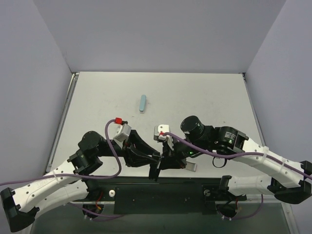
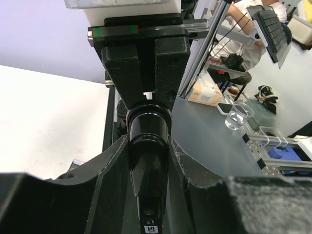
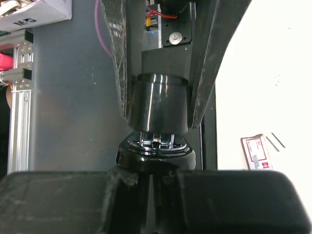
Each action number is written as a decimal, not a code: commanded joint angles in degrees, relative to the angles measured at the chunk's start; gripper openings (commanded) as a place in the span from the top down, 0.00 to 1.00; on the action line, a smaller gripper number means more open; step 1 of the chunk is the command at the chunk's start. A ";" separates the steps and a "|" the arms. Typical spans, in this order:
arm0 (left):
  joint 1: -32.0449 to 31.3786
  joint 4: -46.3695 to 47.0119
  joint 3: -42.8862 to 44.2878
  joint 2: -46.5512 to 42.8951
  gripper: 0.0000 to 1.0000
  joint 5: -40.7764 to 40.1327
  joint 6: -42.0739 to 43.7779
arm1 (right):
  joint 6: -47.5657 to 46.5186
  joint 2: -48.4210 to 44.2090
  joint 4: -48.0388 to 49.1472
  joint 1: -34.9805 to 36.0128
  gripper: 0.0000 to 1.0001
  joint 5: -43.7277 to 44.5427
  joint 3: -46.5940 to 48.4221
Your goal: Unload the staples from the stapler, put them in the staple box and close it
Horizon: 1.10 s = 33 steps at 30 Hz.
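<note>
The black stapler hangs between my two grippers high above the table's near edge. In the left wrist view my left gripper is shut on its glossy black body, one worn finger on each side. My right gripper is shut on the stapler's other end, with the jaws almost touching. Metal parts glint inside the stapler between its two black pieces. From above, the left gripper and the right gripper meet tip to tip.
A pale blue oblong bar lies mid-table, far from both arms. A small red-and-white packet and a few thin loose staples lie on the white table to the right of the grippers; the packet does not show from above.
</note>
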 commanded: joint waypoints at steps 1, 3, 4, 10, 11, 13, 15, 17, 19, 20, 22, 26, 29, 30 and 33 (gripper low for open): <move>-2.63 -3.68 4.01 -1.03 1.00 -4.79 3.48 | -1.20 -2.05 17.07 0.23 1.00 4.93 -2.55; -2.63 -5.36 4.54 -2.61 1.00 -7.42 4.36 | -0.67 -5.74 17.86 -0.21 1.00 7.21 -6.32; -2.63 -5.80 4.45 -3.14 1.00 -9.09 4.63 | 0.99 -7.93 18.56 -0.30 1.00 8.01 -7.56; -2.63 -9.13 5.15 -6.49 1.00 -15.95 6.74 | 5.39 -18.39 19.71 -1.53 1.00 17.41 -15.47; -2.54 -9.75 5.85 -6.58 1.00 -17.09 7.35 | 6.01 -19.46 19.71 -1.70 1.00 20.99 -16.78; -2.63 -12.21 6.99 -6.67 1.00 -20.00 8.40 | 8.29 -22.71 19.71 -2.14 1.00 26.18 -18.98; -2.63 -13.97 8.05 -6.84 1.00 -23.25 9.19 | 10.57 -25.17 19.62 -2.41 1.00 29.97 -20.92; -2.63 -16.69 9.54 -6.84 1.00 -28.51 10.34 | 12.24 -27.02 19.45 -2.58 1.00 33.49 -22.85; -2.63 -20.81 11.29 -6.40 1.00 -35.45 11.66 | 13.91 -28.25 19.10 -2.67 1.00 37.44 -24.35; -2.63 -23.36 12.09 -5.53 1.00 -39.83 12.53 | 14.27 -28.86 19.01 -2.76 1.00 39.46 -24.70; -2.54 -26.96 14.46 -3.87 1.00 -48.17 13.24 | 15.85 -28.96 18.74 -2.94 1.00 42.19 -26.11; -2.36 -33.48 20.87 2.28 1.00 -62.97 15.17 | 19.10 -27.82 18.65 -3.37 1.00 46.94 -27.43; -2.28 -37.08 24.04 6.77 1.00 -71.30 17.37 | 21.56 -26.15 18.57 -3.99 1.00 48.35 -28.31; -1.93 -37.44 25.53 9.13 1.00 -72.47 18.59 | 22.09 -25.71 18.65 -4.34 1.00 48.27 -28.66; -0.35 -38.93 28.35 13.45 1.00 -77.13 20.27 | 24.37 -23.43 18.48 -5.40 1.00 48.10 -29.28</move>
